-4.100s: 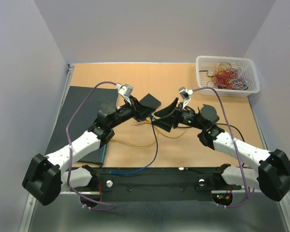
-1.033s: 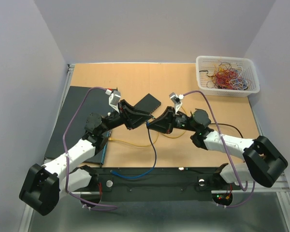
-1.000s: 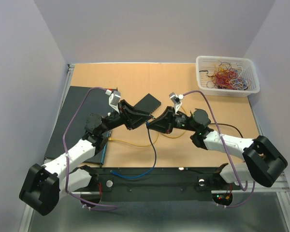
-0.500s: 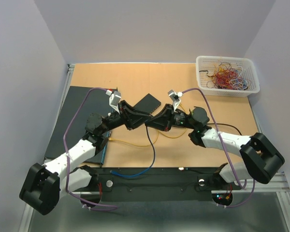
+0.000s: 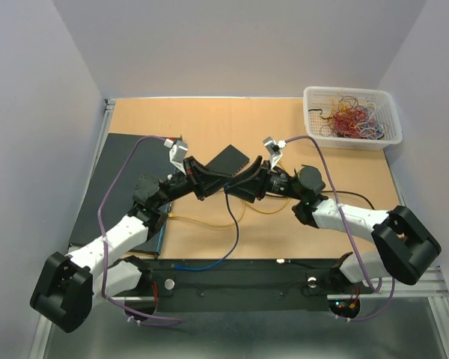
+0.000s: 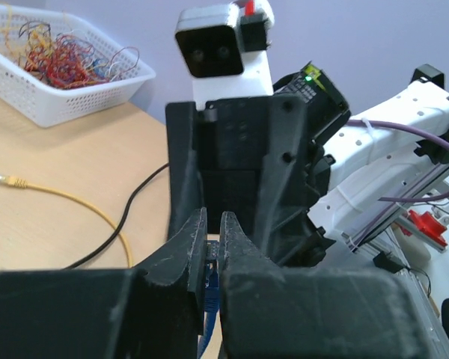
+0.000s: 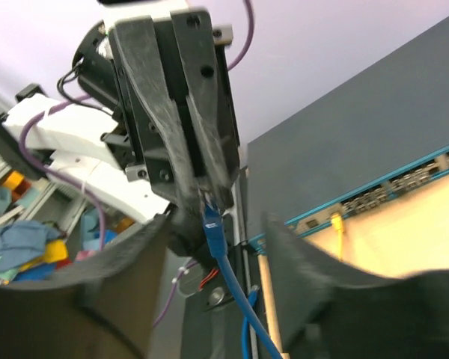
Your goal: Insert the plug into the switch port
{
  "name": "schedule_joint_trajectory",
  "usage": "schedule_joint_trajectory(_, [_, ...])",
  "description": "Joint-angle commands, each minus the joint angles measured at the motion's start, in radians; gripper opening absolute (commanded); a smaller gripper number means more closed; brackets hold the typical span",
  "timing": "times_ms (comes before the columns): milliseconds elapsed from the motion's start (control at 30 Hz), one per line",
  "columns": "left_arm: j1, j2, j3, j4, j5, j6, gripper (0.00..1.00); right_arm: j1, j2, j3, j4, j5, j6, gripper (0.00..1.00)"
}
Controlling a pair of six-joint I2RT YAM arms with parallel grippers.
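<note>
My left gripper (image 5: 223, 182) is shut on the blue plug (image 6: 209, 280), held in the air above the table's middle. The plug's blue cable (image 5: 236, 224) hangs down toward the near edge. In the right wrist view the plug (image 7: 214, 224) sticks out below the left fingertips (image 7: 209, 191). My right gripper (image 5: 238, 187) is open and faces the left one, tips almost touching. Its fingers (image 7: 307, 262) stand wide on either side of the cable. The switch (image 5: 120, 179) is a dark flat box at the left. Its port row (image 7: 389, 191) holds a yellow plug (image 7: 337, 221).
A white basket (image 5: 352, 118) of coloured wires stands at the back right. A flat black plate (image 5: 230, 158) lies behind the grippers. A yellow cable (image 5: 209, 223) and a black cable (image 5: 359, 198) lie on the wooden table (image 5: 284, 127).
My right gripper has moved left, closing in on the left gripper and the plug. The left arm has moved a little up and to the left.
</note>
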Motion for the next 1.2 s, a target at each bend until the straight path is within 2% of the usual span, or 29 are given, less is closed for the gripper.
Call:
schedule_joint_trajectory(0, [-0.006,-0.011,0.029,-0.082,-0.054,0.039,0.0,-0.011,-0.045,0.0,0.024,0.07,-0.022,0.64])
schedule_joint_trajectory(167, [-0.006,-0.008,0.077,-0.219,-0.172,0.053,0.0,-0.011,-0.083,0.0,-0.114,0.132,-0.088,0.65])
schedule_joint_trajectory(267, [-0.006,0.001,0.118,-0.352,-0.292,0.054,0.0,-0.011,-0.12,0.026,-0.301,0.23,-0.196,0.57])
schedule_joint_trajectory(333, [-0.006,0.009,0.141,-0.415,-0.383,0.056,0.0,-0.008,-0.128,0.072,-0.5,0.302,-0.258,0.5])
schedule_joint_trajectory(367, [-0.006,0.009,0.149,-0.432,-0.384,0.056,0.0,-0.007,-0.129,0.091,-0.501,0.327,-0.258,0.47])
schedule_joint_trajectory(433, [-0.015,0.019,0.17,-0.478,-0.443,0.06,0.0,0.012,-0.131,0.132,-0.606,0.376,-0.309,0.42])
schedule_joint_trajectory(567, [-0.046,0.042,0.206,-0.553,-0.571,0.074,0.0,0.052,-0.137,0.161,-0.649,0.418,-0.344,0.42])
schedule_joint_trajectory(800, [-0.079,0.076,0.232,-0.589,-0.664,0.053,0.0,0.101,-0.08,0.235,-0.689,0.451,-0.362,0.41])
schedule_joint_trajectory(1167, [-0.093,0.087,0.249,-0.593,-0.689,0.03,0.0,0.159,0.021,0.327,-0.791,0.597,-0.389,0.41])
